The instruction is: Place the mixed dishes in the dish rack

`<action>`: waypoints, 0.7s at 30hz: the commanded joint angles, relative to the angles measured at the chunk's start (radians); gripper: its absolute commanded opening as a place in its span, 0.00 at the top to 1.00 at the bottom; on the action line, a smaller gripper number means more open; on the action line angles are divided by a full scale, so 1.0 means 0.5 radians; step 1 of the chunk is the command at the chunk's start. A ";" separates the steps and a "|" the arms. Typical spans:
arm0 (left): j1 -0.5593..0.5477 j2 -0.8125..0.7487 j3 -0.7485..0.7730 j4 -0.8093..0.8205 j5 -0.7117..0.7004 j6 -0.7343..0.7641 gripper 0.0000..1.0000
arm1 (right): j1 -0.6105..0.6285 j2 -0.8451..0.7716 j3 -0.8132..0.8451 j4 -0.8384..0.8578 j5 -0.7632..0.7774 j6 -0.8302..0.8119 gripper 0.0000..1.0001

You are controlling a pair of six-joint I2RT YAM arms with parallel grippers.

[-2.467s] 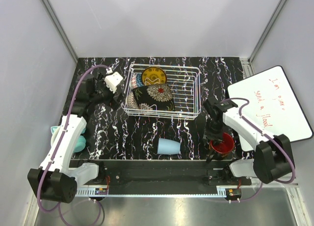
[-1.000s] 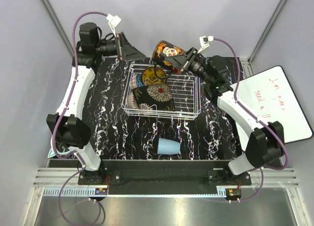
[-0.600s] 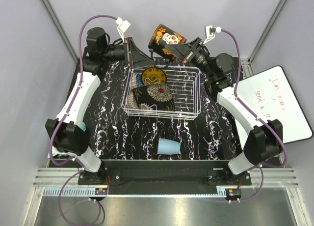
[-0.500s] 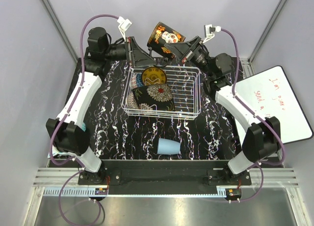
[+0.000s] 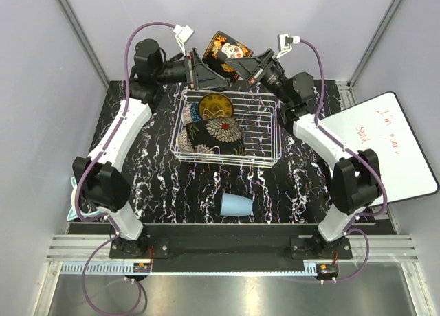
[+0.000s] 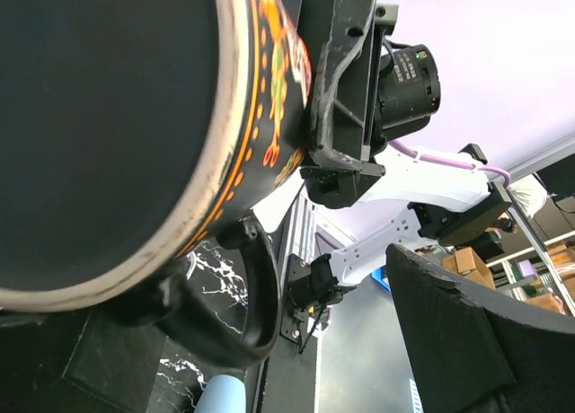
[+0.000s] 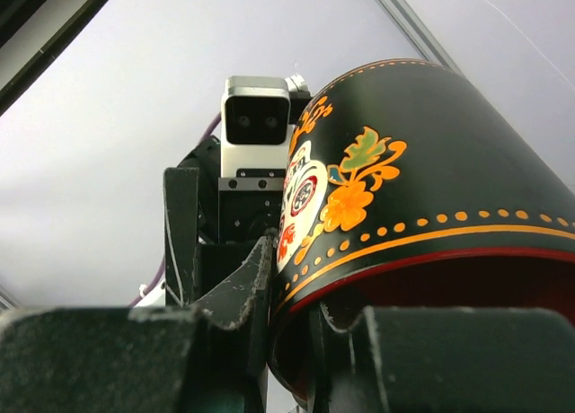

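Aloft behind rack (image 5: pixel 265 126), mug (image 5: pixel 227 49) rim in right hand's (image 5: pixel 243 64) grip, wrist-seen; left hand (image 5: pixel 198 63) open.

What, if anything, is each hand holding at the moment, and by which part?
The right hand holds the dark floral mug by its rim, one finger inside, one outside. The left hand is open beside the mug's base, holding nothing.

mug (image 5: pixel 227 51) behind rack (image 5: pixel 265 134) | cup (image 5: pixel 237 205) before rack | square plate (image 5: pixel 213 136) in rack
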 commanded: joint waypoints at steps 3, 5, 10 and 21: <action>-0.044 0.012 0.094 0.078 -0.052 0.037 0.01 | 0.137 0.000 0.277 0.423 -0.152 0.068 1.00; -0.047 0.012 0.094 0.068 -0.061 0.052 0.03 | 0.140 0.003 0.277 0.420 -0.152 0.068 1.00; -0.056 0.012 0.118 0.068 -0.107 0.043 0.13 | 0.171 0.027 0.267 0.423 -0.140 0.096 1.00; -0.109 0.107 0.281 0.105 -0.233 -0.021 0.38 | 0.223 0.052 0.258 0.408 -0.130 0.093 1.00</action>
